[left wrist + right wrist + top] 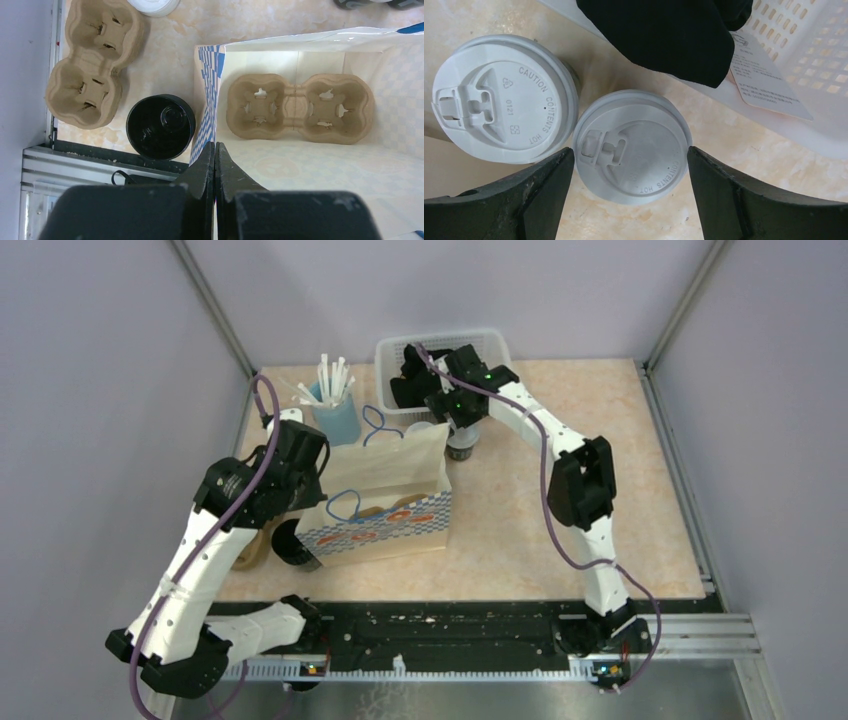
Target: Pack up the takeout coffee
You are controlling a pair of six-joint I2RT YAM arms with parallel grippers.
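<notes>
Right gripper (630, 152), spread wide, straddles a white-lidded coffee cup (634, 142) with embossed lettering; left gripper (215, 147) closed.

Under my right wrist the lids hide nearly all of both cups' sides, the smaller cup (634, 135) and the bigger cup (504, 97) alike. Whether my right gripper (630, 149) touches the smaller one, I cannot tell. The basket (809, 55) runs off the top and right edges. A black thing (664, 35) over its rim is cut off at the top, and the print on a label (769, 75) beside it is too small to read.

Under my left wrist a white round thing (152, 5) is cut by the top edge, and the bag (310, 45) by the right.

From above, my left arm (200, 550) covers most of the spare carrier (250, 548) near the worktop's left edge.
</notes>
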